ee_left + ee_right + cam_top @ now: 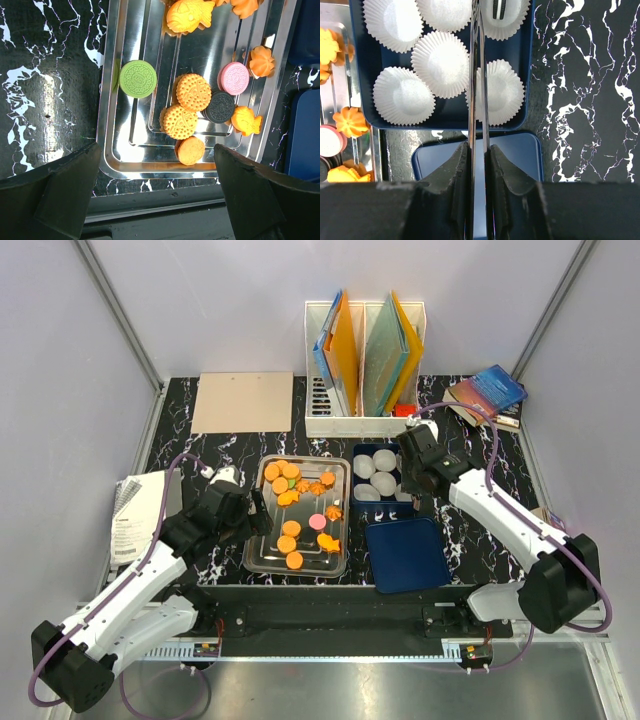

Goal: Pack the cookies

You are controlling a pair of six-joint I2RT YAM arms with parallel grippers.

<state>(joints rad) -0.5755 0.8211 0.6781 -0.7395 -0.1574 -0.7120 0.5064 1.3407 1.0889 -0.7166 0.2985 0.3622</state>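
left jaws wide apart: we hold the left gripper [157, 157] over the tray [112, 162] edge, spread to take one of the cookies [194, 91] lying there. right gripper [480, 150] is clamped on a thin metal tool [476, 75], edge-on over the box [450, 117] of cups [442, 62]. one dark cookie [500, 7] sits in a far cup, so we judge packing barely begun.

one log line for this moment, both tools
left tool open above cookies in tray | right tool shut on thin metal strip over paper cups
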